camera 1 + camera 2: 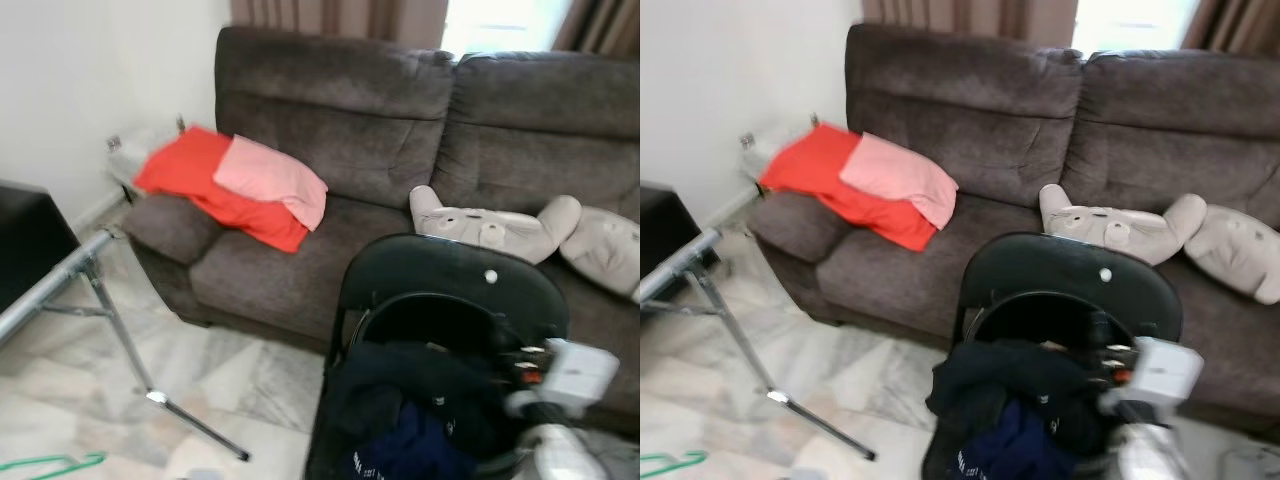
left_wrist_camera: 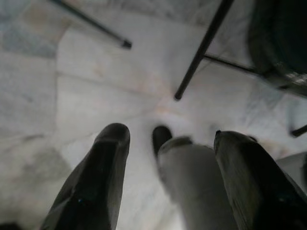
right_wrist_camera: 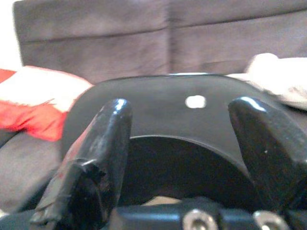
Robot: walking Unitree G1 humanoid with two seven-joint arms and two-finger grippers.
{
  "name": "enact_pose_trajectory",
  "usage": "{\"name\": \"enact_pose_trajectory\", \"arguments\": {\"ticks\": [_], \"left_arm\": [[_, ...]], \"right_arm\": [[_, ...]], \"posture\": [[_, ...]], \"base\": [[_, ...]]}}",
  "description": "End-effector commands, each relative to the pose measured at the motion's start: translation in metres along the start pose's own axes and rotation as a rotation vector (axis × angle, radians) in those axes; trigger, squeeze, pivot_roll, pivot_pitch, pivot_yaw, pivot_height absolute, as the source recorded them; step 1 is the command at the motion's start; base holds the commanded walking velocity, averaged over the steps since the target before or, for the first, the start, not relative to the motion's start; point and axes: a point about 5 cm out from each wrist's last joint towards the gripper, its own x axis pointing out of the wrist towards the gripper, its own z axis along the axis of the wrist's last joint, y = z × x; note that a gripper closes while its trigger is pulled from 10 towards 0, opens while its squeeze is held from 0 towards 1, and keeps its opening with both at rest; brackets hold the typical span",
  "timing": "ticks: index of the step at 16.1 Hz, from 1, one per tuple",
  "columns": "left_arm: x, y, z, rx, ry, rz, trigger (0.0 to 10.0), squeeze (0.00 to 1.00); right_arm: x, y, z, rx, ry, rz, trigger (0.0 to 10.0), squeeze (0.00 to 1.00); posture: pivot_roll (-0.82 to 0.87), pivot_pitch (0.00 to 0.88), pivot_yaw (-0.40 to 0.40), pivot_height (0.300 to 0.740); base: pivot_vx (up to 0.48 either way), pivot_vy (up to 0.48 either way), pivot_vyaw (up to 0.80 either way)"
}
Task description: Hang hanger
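A green hanger (image 1: 50, 465) lies flat on the marble floor at the lower left, below the slanted metal rail of a clothes rack (image 1: 50, 288). My right gripper (image 3: 181, 108) is open and empty, raised just in front of the curved back of a black chair (image 3: 158, 108). Its silver wrist (image 1: 578, 375) shows at the chair's right side. In the left wrist view my left gripper (image 2: 169, 134) hangs open over the floor with nothing in it, and a grey rounded limb (image 2: 192, 177) shows beyond its fingers.
Dark clothes (image 1: 420, 420) are piled in a black basket on the chair. A brown sofa (image 1: 380, 110) behind holds red and pink cloths (image 1: 235, 185) and plush toys (image 1: 500, 230). The rack's leg (image 1: 150, 395) crosses the floor, and a dark cabinet (image 1: 25, 245) stands at far left.
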Motion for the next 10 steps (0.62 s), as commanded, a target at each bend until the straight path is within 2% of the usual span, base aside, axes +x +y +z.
{"name": "enact_pose_trajectory", "arguments": {"ticks": [1,3,5,6,7,8,9,10], "left_arm": [[0.000,-0.006,-0.005,0.005,0.026,-0.013,10.0,0.00],[-0.001,-0.001,-0.007,0.006,0.034,-0.009,10.0,0.00],[-0.004,0.010,-0.010,0.012,0.044,0.002,10.0,0.00],[-0.004,0.010,-0.010,0.012,0.044,0.002,10.0,0.00],[-0.004,0.011,-0.011,0.012,0.045,0.003,10.0,0.00],[-0.004,0.010,-0.012,0.012,0.047,0.002,10.0,0.00],[-0.004,0.009,-0.013,0.013,0.048,-0.001,10.0,0.00],[-0.004,0.003,-0.014,0.015,0.051,-0.011,10.0,0.00]], "right_arm": [[-0.003,-0.010,0.000,-0.023,0.008,-0.030,10.0,0.00],[-0.004,-0.014,0.005,-0.078,-0.019,-0.046,10.0,0.00],[-0.009,-0.021,0.026,-0.342,-0.119,-0.045,10.0,0.00],[-0.009,-0.021,0.026,-0.342,-0.119,-0.045,10.0,0.00],[-0.012,-0.021,0.032,-0.419,-0.140,-0.036,10.0,0.00],[-0.022,-0.025,0.039,-0.589,-0.136,-0.036,10.0,0.00],[-0.026,-0.027,0.040,-0.649,-0.122,-0.033,10.0,0.00],[-0.034,-0.038,0.038,-0.784,-0.038,-0.041,10.0,0.00]], "posture": [[-0.05,0.037,-0.007,0.740],[-0.05,0.040,-0.006,0.740],[-0.05,0.042,-0.008,0.740],[-0.05,0.042,-0.008,0.740],[-0.05,0.044,-0.009,0.740],[-0.05,0.045,-0.013,0.740],[-0.05,0.045,-0.013,0.740],[-0.06,0.045,-0.017,0.740]], "base": [[0.000,0.000,0.00],[0.000,0.000,0.00],[0.000,0.000,0.00],[0.000,0.000,0.00],[0.000,0.000,0.00],[0.000,0.000,0.00],[0.000,0.000,0.00],[0.000,0.000,0.00]]}}
